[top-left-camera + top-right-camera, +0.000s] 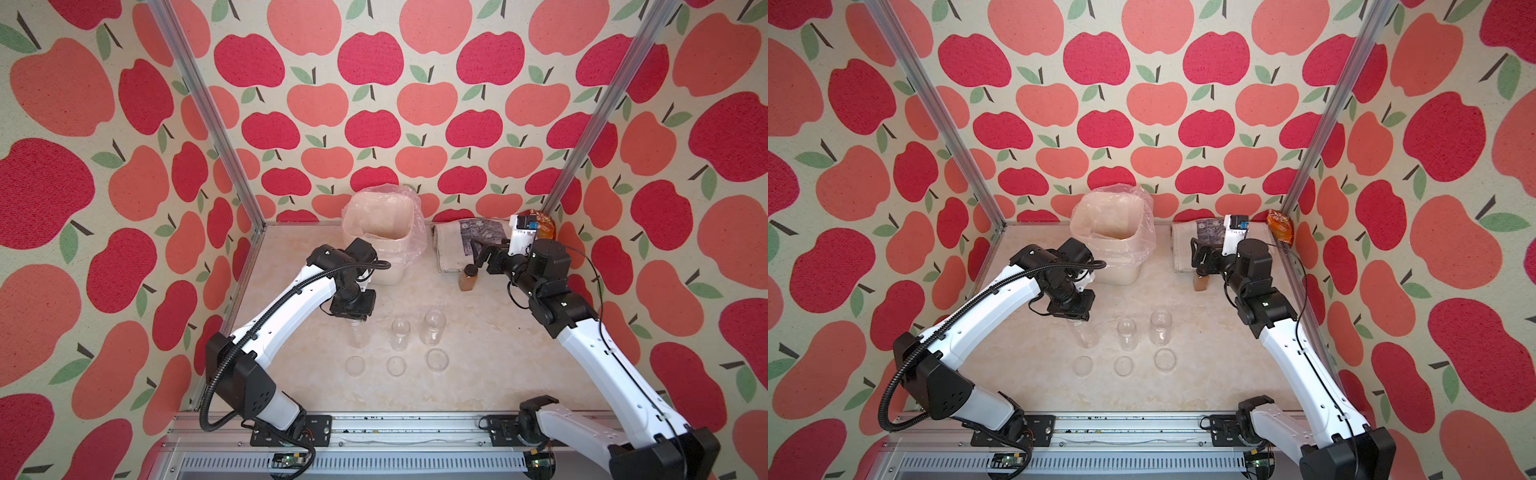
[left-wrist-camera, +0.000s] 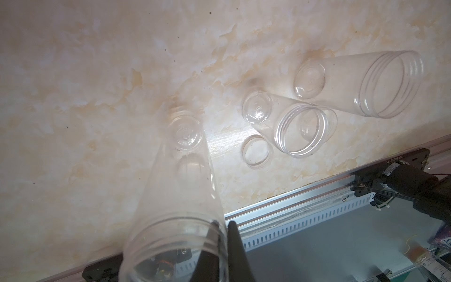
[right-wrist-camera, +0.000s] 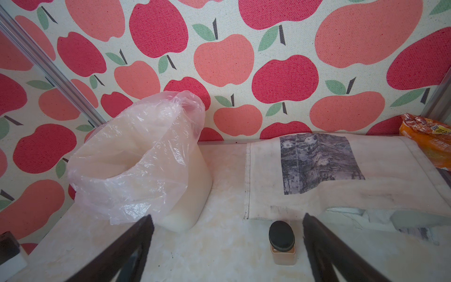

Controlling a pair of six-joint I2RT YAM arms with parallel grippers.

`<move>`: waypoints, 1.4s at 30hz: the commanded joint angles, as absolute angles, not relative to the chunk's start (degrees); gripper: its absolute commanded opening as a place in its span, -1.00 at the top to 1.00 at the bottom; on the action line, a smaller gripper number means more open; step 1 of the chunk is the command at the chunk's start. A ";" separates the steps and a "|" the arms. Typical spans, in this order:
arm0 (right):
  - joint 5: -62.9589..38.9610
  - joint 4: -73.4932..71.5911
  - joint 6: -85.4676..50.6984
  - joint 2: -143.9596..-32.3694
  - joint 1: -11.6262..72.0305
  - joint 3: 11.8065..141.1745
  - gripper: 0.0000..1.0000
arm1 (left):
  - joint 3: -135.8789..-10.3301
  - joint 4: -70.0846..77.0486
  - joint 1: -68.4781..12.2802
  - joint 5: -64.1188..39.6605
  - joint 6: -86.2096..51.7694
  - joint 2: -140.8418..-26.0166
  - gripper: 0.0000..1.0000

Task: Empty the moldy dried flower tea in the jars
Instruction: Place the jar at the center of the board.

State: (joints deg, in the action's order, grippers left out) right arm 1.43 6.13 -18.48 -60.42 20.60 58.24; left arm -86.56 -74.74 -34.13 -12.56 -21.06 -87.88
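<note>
- Now, at the left end of the row, the left gripper (image 2: 222, 227) is clamped on the rim of the left jar (image 1: 358, 334), one finger inside the mouth and one outside. The jar sits upright or slightly tilted, and I cannot tell whether its base touches the table (image 1: 478, 374).
- Just beside it, the middle jar (image 1: 400, 334) and the right jar (image 1: 434, 328) stand upright and uncapped.
- The three clear lids (image 1: 395, 365) lie flat in a row in front of the jars.
- No dried flower tea shows through any wall in the left wrist view. All three jars look clear, with only dark specks on the table.
- Behind them, the white bin (image 1: 388, 266) with its plastic liner stands against the back wall. What lies inside is too faint to name.
- Further right, the amber jar (image 3: 282, 244) stands capped near a folded cloth (image 3: 305, 195).
- The right gripper (image 3: 227, 217) hovers with its jaws spread wide, holding nothing.
- Judgement: the emptying looks close to done, and the step in hand appears to be settling the left jar into the row.
- The next move calls for opening the jaws gently and lifting straight up. That lets the inner finger clear the rim without tipping the light jar into its neighbour.
</note>
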 commanded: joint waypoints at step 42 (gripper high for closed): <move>1.13 11.99 -13.97 -57.84 20.08 56.86 -0.99 | -88.21 -69.43 -34.01 -14.69 -21.99 -81.17 0.05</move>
State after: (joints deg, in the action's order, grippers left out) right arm 1.43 9.74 -16.40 -58.65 20.58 56.10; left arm -84.95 -70.96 -34.00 -14.46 -21.50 -85.82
